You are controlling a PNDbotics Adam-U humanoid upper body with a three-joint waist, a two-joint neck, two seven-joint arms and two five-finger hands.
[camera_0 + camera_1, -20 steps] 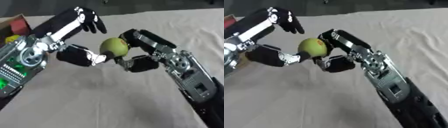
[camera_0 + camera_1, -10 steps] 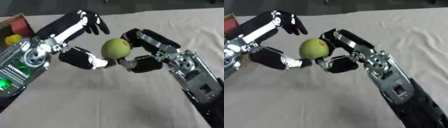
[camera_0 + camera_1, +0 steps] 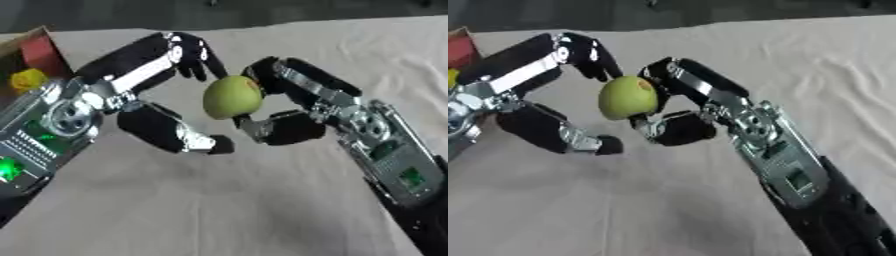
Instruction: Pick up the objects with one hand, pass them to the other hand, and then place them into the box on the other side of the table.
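Note:
A round green fruit point(image 3: 232, 96) hangs above the cloth-covered table point(image 3: 262, 200), pinched between the curled fingers and thumb of my right hand point(image 3: 302, 127), which reaches in from the lower right. My left hand point(image 3: 144, 120) comes from the left and stands open around the fruit. Its fingers point(image 3: 194, 56) arch over the fruit's top left and its thumb point(image 3: 201, 142) sits below and apart from it. The same hold shows in the right eye view, with the fruit point(image 3: 627, 96) between the two hands.
A box point(image 3: 42, 50) stands at the table's far left edge, with a red block and a yellow object point(image 3: 26, 79) inside. The beige cloth is wrinkled at the right and the back.
My left thumb has dropped away from the fruit's underside and its fingers have spread wider. The fruit stays in my right hand at nearly the same spot.

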